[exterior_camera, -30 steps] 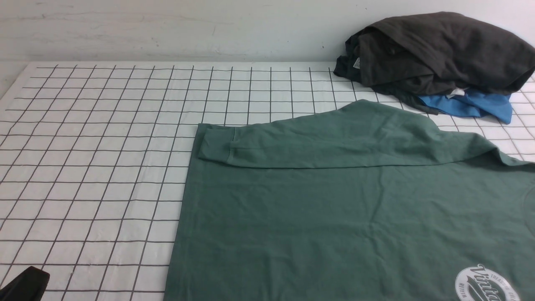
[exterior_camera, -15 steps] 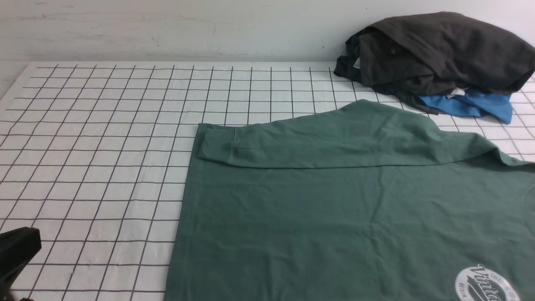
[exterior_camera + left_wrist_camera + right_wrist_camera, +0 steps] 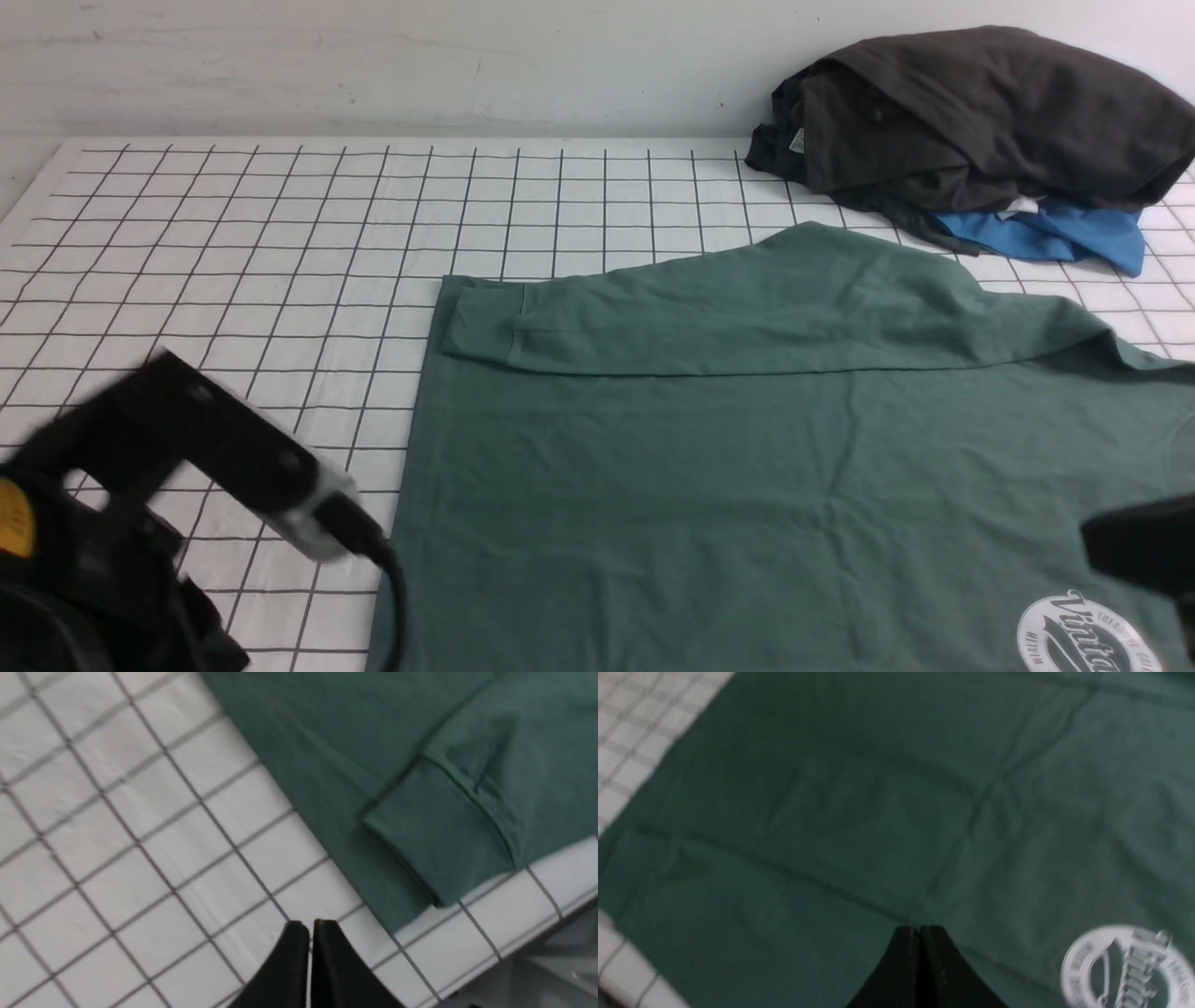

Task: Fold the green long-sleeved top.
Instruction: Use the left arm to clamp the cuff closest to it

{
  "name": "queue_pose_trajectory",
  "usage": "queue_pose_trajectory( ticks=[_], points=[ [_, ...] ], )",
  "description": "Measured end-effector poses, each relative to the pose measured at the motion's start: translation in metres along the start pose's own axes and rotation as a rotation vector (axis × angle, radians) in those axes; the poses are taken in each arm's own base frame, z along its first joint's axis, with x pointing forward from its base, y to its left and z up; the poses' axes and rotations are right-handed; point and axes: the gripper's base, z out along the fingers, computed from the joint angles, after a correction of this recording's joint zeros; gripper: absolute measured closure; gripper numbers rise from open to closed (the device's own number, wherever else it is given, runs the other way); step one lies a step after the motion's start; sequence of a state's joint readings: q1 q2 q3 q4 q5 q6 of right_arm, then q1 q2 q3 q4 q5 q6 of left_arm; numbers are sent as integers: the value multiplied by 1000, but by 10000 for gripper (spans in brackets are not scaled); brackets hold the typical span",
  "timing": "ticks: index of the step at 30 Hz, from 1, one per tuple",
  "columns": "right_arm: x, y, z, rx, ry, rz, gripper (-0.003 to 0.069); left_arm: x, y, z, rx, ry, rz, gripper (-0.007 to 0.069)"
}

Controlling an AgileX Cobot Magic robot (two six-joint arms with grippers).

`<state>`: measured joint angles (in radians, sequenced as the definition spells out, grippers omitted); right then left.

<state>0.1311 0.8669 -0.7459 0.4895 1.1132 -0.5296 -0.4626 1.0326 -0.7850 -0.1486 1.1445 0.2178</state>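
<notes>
Two arms show low at the near edge of the front view. The left arm (image 3: 187,448) is blurred and tilted over the gridded worktop (image 3: 233,261), just left of the garment's edge. Its left end effector (image 3: 310,926) has its fingers pressed together, holding nothing, above bare grid squares near the cuff (image 3: 434,844). Of the right arm (image 3: 1139,551) only a dark piece shows at the right edge, above the logo (image 3: 1083,635). The right end effector (image 3: 920,931) is likewise closed and empty, poised over green cloth with the logo just beside it.

The green long-sleeved top (image 3: 747,467) lies flat on the right half of the worktop, its long axis running left to right. Its straight bottom edge faces left and the rest runs out of view on the right. One sleeve (image 3: 747,308) is folded across the far side of the body, its cuff pointing left. A dark grey garment (image 3: 980,112) heaped over a blue garment (image 3: 1055,238) sits in the far right corner, just beyond the sleeve.
</notes>
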Motion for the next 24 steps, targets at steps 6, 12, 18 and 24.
queue_pose_trajectory(
  ticks=[6,12,18,24],
  points=[
    [9,11,20,-46,265,-108,673,7,-17,60,76,151,54,469],
    [10,11,21,-15,297,-151,673,-9,-34,87,94,122,117,193],
    [9,11,21,-12,290,-151,673,-26,-36,111,86,166,104,73],
    [9,11,21,-10,282,-151,673,-41,-34,139,68,237,106,74]
  ],
)
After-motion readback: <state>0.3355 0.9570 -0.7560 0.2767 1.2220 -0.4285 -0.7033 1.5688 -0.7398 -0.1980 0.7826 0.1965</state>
